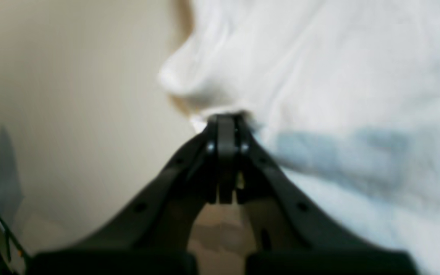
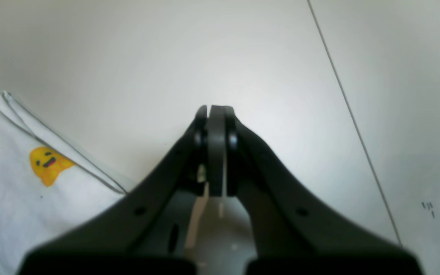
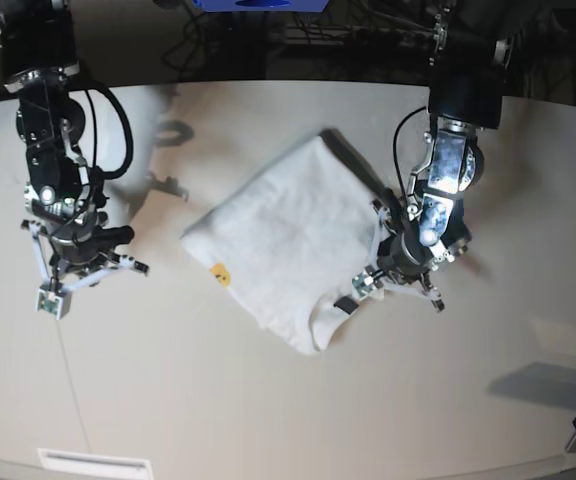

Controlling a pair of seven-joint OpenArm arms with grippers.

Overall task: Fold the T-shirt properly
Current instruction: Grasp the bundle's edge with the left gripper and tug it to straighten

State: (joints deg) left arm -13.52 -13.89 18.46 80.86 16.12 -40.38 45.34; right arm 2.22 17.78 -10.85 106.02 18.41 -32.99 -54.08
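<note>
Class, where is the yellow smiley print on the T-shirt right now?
In the base view, the yellow smiley print sits at the T-shirt's left edge, facing the right gripper; the right wrist view shows it at lower left.

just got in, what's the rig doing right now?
Two arms are folding a white T-shirt on the table. It lies partly folded, a yellow print at one edge. The left gripper is shut on the fabric at the shirt's edge nearest it. The right gripper is shut on nothing and hangs over bare table beside the shirt.
</note>
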